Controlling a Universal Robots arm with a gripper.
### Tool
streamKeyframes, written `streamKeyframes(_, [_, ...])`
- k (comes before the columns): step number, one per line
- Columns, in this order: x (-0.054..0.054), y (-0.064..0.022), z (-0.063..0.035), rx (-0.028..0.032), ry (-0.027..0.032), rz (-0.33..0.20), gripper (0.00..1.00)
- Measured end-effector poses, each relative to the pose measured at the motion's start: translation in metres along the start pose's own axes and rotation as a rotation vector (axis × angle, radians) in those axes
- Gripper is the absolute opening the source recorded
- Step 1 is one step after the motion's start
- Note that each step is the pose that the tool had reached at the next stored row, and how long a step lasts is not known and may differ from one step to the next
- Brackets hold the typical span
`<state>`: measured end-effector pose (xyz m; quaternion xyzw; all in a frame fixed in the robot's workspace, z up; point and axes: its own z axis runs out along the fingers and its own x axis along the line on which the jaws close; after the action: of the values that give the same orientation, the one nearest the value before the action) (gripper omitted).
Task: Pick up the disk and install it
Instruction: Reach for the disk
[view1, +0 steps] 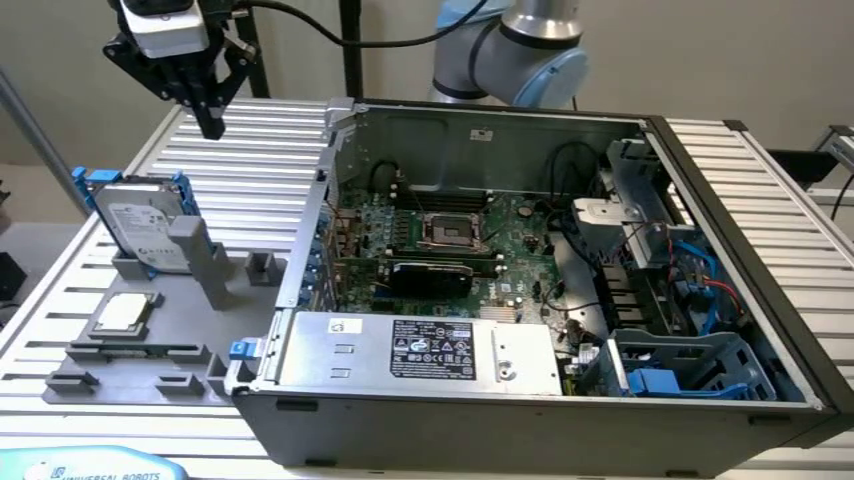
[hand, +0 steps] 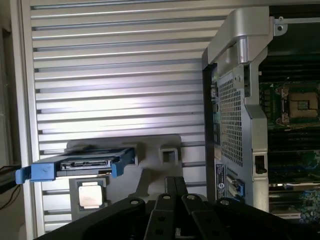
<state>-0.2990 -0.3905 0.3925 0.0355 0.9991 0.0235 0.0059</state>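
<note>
Exterior view: the tool (view1: 211, 128) hangs over the slatted metal surface (view1: 260, 150) at the exterior view's left, its dark fingers pressed together and pointing down with nothing between them. It is above and beyond the disk (view1: 144, 228) and clearly apart from it. The disk stands on edge in a slot of a grey holder (view1: 180, 345), its white label facing the camera and its blue frame showing along the top and side. A small square chip (view1: 123, 312) lies flat on the same holder, nearer the camera than the disk. To the exterior view's right of the holder stands an open computer case (view1: 507, 125). Inside it are a green circuit board (view1: 461, 235), a long silver box (view1: 420, 352) with a black label along the near wall, and a blue plastic bay (view1: 694, 370) in the near corner at the exterior view's right. The arm (view1: 527, 50) rises behind the case.

Wrist view: the closed tool (hand: 175, 184) points toward the holder (hand: 150, 150). The disk (hand: 82, 165) appears edge-on in its blue frame, with the chip (hand: 91, 194) just beside it. The perforated end of the case (hand: 232, 120) stands alongside on the surface (hand: 120, 75).
</note>
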Motion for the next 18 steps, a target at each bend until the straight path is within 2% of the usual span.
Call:
streamKeyframes(12, [0.054, -0.0010, 0.0030, 0.0003, 0.0026, 0.000, 0.11])
streamKeyframes(18, [0.082, -0.0021, 0.0064, 0.0006, 0.0063, 0.000, 0.11])
